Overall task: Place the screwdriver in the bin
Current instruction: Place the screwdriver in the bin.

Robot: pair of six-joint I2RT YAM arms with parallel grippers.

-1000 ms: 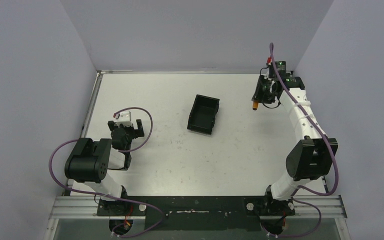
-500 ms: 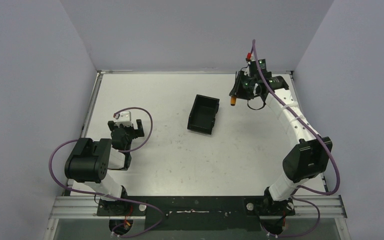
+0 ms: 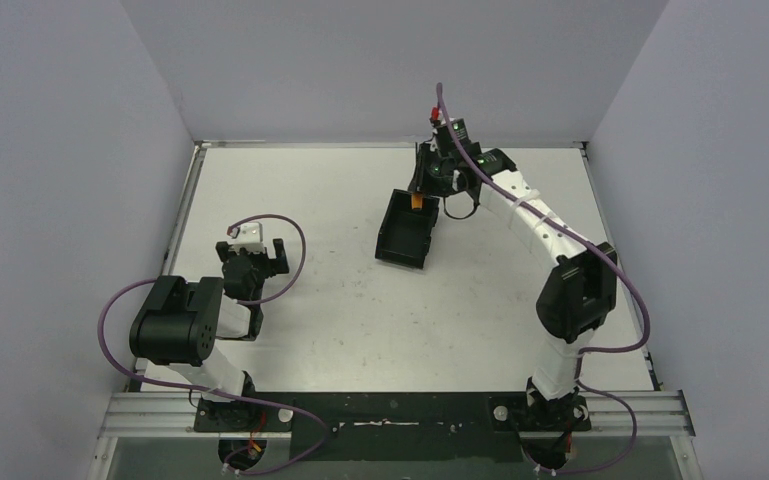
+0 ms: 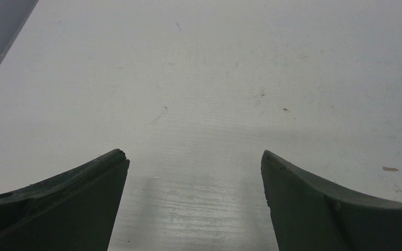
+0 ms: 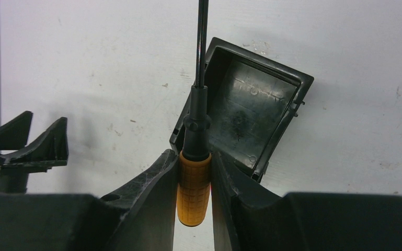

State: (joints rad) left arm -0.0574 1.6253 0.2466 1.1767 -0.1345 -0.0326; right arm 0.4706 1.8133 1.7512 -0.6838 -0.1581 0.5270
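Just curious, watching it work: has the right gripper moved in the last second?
Yes. The right gripper, shut on the screwdriver, has swung left, from well right of the bin to over its far edge.

White worktop (image 3: 360,320) carrying a small black rectangular plastic open-top bin (image 3: 407,232) near centre, with the right end effector (image 3: 419,193) over its far rim, clamped on a small orange-handled screwdriver (image 3: 417,203), and the left end effector (image 3: 252,252) well apart at left.

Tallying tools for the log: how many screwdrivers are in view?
1. The screwdriver is clamped by its orange handle in the right gripper, over one edge of the bin. The bin's visible inside holds no other.
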